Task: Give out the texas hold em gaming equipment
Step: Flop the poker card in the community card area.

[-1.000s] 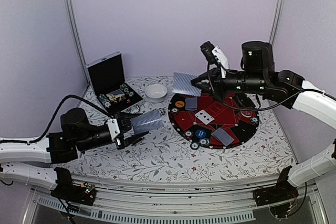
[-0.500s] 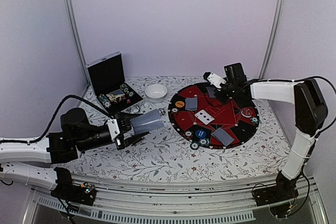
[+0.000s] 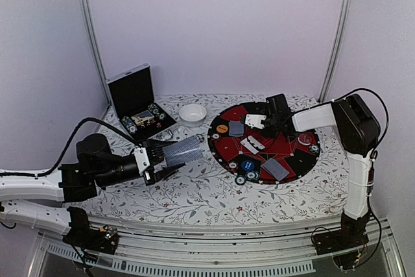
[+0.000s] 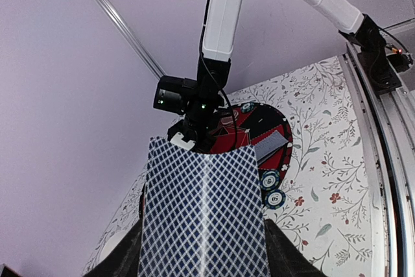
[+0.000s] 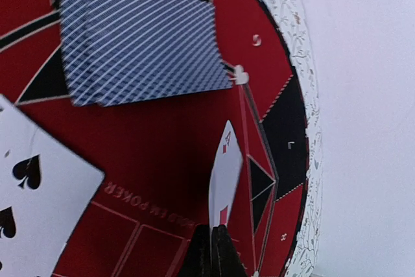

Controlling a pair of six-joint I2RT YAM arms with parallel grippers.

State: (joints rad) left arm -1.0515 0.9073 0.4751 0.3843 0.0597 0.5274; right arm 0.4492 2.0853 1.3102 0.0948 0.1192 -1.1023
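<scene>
Right tool (image 5: 211,237) pinches an ace (image 5: 225,170) edge-up over the mat (image 5: 162,180), beside face-up cards (image 3: 253,144); left tool (image 3: 165,160), farther off, grips deck (image 3: 183,152).

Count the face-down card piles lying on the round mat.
2. One pile lies at the left of the mat, beside the orange disc; the other pile sits near its front edge. The right arm covers part of it, so more may be hidden.

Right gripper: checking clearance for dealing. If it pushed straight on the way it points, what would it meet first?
Probably the red mat, via the card it grips; the face-down cards lie just beyond. Depth is unclear.
</scene>
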